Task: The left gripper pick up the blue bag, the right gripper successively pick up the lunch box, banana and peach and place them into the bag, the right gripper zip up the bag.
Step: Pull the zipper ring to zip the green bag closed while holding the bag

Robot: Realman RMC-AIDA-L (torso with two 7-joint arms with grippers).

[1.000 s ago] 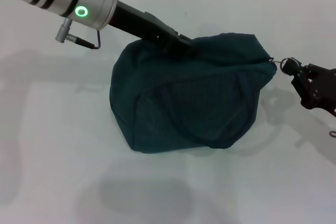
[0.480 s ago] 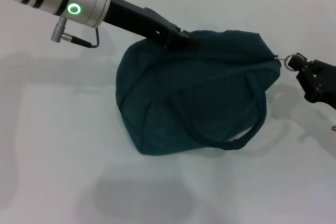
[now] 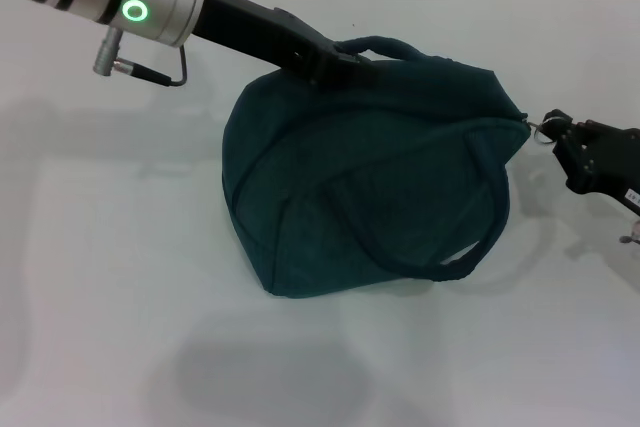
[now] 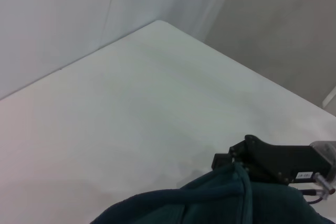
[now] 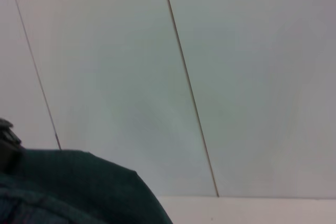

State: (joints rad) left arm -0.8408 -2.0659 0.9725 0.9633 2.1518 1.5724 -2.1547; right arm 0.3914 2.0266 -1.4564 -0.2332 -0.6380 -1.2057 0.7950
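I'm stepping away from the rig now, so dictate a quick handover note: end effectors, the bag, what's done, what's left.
Left end effector: shut on the far top edge of the blue bag, by the rear handle.
Right end effector: at the bag's right end, shut on the ring zipper pull.
The bag rests on the white table, and its top looks closed. No lunch box, banana or peach shows outside it, so they are presumably inside.
Done: packing, apparently, and most or all of the zipping.
Left: confirm the zip is fully shut, then release both.
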